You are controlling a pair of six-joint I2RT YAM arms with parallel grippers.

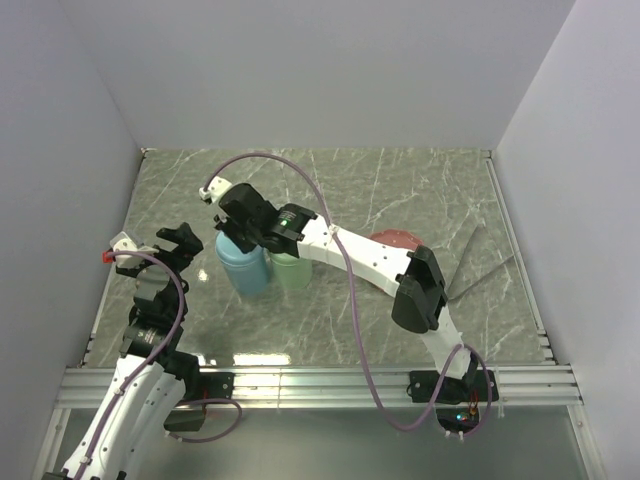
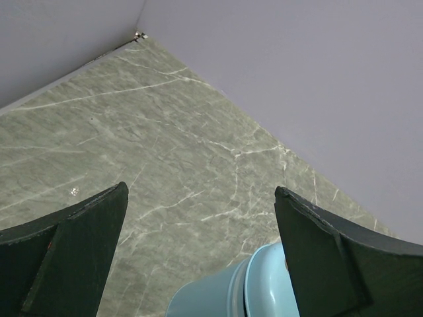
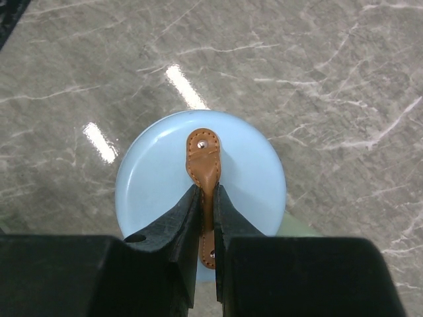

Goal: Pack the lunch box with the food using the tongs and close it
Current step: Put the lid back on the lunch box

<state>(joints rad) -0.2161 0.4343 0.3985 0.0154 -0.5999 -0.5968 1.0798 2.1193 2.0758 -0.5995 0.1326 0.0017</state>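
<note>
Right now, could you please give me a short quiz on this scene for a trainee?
1. True or false: the right gripper is shut on the brown strap of the blue lid.
2. What stands beside the blue container? A) a green container B) a red mug C) a banana
3. Fill in: the left gripper is ____.
Key: 1 true; 2 A; 3 open.

Centre blocked, far side open
The white right arm (image 1: 360, 258) spanned mid-table (pale blue round container (image 1: 243, 268) and pale green round container (image 1: 292, 272) under its wrist); the veined grey marble tabletop (image 1: 400, 190) beyond left passage.
</note>
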